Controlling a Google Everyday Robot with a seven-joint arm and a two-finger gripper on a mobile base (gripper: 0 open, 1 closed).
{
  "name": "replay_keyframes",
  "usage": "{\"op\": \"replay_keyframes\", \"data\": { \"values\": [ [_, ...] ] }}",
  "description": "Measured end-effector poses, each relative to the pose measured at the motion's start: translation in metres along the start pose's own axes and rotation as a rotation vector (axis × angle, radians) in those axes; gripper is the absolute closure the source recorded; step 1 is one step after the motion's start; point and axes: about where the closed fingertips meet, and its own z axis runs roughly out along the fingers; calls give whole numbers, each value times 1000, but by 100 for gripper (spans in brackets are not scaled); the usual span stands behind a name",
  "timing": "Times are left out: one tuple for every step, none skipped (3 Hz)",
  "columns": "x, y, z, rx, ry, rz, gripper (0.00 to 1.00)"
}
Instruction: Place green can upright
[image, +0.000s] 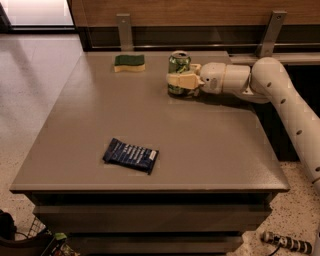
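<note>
— What do we have, starting with the biggest thing?

— We see a grey-brown table filling most of the view. The robot's white arm reaches in over its far right edge.

— And on the tabletop?

— Near the front, left of centre, we find a dark blue snack packet lying flat. At the far edge lies a sponge, green on top and yellow below. Both are well apart from everything else.

— Where do we place the gripper?

— The gripper is at the far side of the table, right of the sponge, pointing left from the wrist.

— How does the green can look to us?

— The green can is a small cylinder with a dark green patterned body and a shiny silver top. It stands upright with its base on the table, near the far edge.

— And how does it sit relative to the gripper?

— We see it between the fingers. One cream finger crosses the front of its body and the other shows just behind it, and the gripper is opening around the can's middle to release it
</note>
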Motion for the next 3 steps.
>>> {"op": "replay_keyframes", "data": {
  "values": [
    [0,1,1,-2,0,0,33],
    [-1,1,1,-3,0,0,10],
    [-1,2,4,-7,1,0,0]
  ]
}}
